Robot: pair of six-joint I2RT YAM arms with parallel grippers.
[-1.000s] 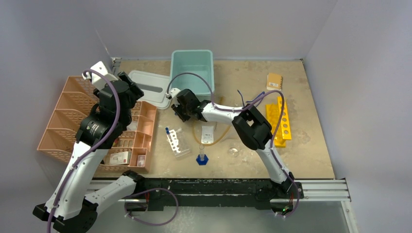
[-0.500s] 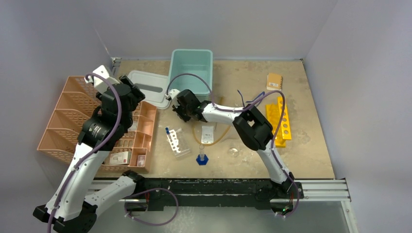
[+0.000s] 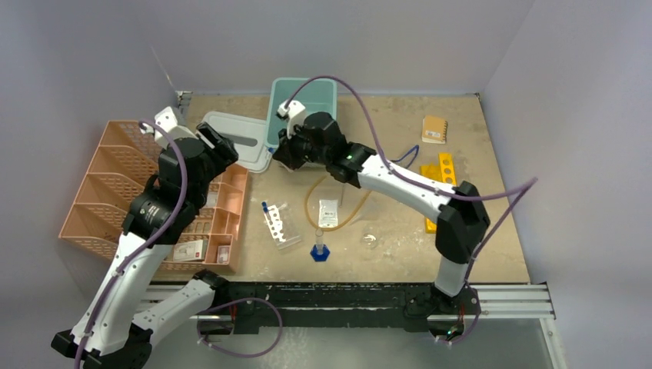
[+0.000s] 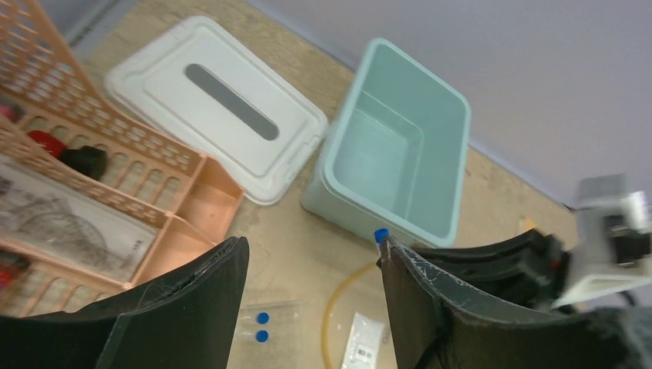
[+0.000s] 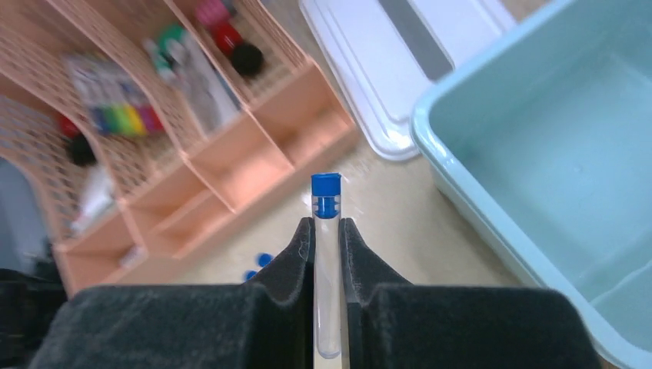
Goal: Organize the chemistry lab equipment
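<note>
Peach plastic organizer trays (image 3: pixel 100 201) line the left edge of the sandy table (image 3: pixel 492 231), their compartments part-filled with small items. Above the trays' far right corner hangs the left gripper (image 4: pixel 311 247), its fingers spread wide with nothing between them. Just beyond it a flat white plastic lid (image 3: pixel 234 138) lies against the left wall of an open teal plastic bin (image 3: pixel 307 96). A wedge of bare table separates trays, lid and bin. The right gripper (image 5: pixel 327 227) hovers over that wedge, clamped on a blue-capped clear tube (image 5: pixel 327 292). The cap sits just outside the bin's near left corner, short of the rim. In front, near the table's middle, sit a clear rack of blue-capped tubes (image 3: pixel 277 225), a loop of amber rubber tubing (image 3: pixel 311 201) around a white packet (image 3: pixel 329 213), an upright blue-based clear cylinder (image 3: pixel 319 247) and a small glass dish (image 3: pixel 370 240), all apart from one another. A yellow plastic rack (image 3: pixel 446 165) and a small brown notebook (image 3: pixel 434 128) lie further right, with open table beyond them to the right wall. Half a second ago the right gripper was nearer, down at the table top, left of the tubing loop. Since then the arm has stretched out toward the bin, its elbow swinging right across the yellow rack, while the left gripper has shifted only slightly.
</note>
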